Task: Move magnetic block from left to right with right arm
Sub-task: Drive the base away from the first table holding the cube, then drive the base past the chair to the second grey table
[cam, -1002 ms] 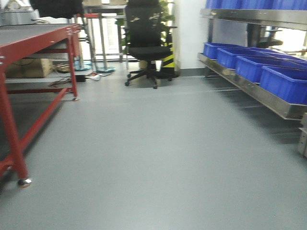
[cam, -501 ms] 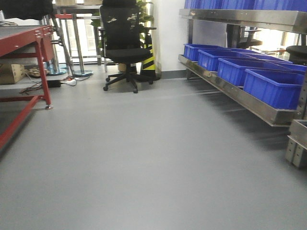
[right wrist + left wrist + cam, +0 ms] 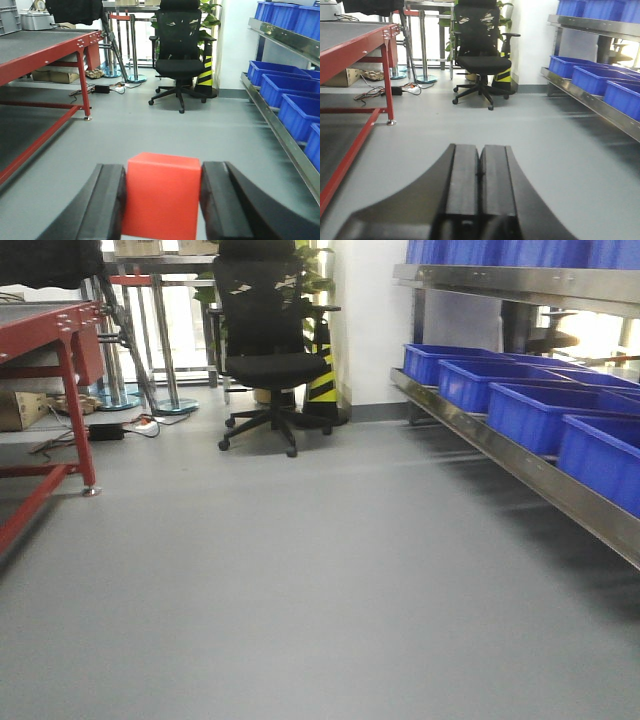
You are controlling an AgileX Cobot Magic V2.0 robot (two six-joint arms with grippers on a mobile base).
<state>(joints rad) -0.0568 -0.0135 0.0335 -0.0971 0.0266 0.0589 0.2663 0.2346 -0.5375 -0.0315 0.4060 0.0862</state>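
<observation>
In the right wrist view the magnetic block [image 3: 161, 197], a plain matte red cube, sits between the two black fingers of my right gripper [image 3: 162, 172], which is shut on it above the grey floor. In the left wrist view my left gripper [image 3: 480, 152] is shut with its two black fingers pressed together and nothing between them. Neither gripper nor the block shows in the front view.
A red metal table frame [image 3: 70, 360] stands at the left. A black office chair [image 3: 265, 365] is at the back, beside a yellow-black striped cone [image 3: 322, 380]. Blue bins [image 3: 545, 410] line a steel shelf [image 3: 520, 465] on the right. Cardboard box [image 3: 20, 410] under the table.
The front view has swung right and shifted: the red table has slid toward the left edge and the chair and blue bins have moved in the frame.
</observation>
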